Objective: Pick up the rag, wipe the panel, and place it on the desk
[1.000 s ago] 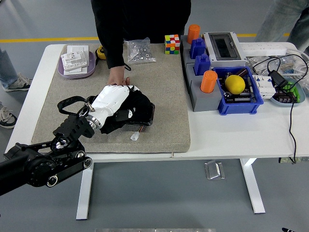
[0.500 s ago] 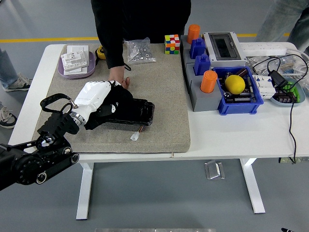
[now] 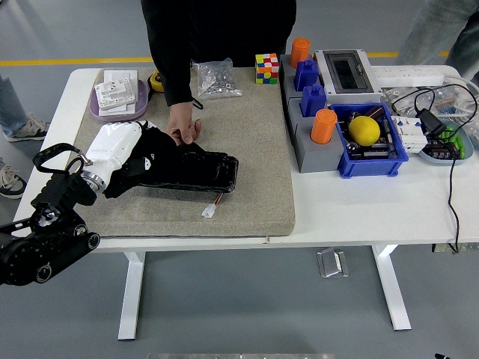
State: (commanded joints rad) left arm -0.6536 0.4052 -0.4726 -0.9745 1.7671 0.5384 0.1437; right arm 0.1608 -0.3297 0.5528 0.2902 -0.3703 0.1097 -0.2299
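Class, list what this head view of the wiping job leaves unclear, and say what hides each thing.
1. Rag: not separable from the black panel; the left robot hand lies over that end.
2. Left robot hand's fingers: dark against the dark panel, so its grip is unreadable.
3. Right robot hand: outside the picture.
4. Person's hand: at the panel's far edge; contact is unclear.
5. Bag of small parts: contents too small to identify.
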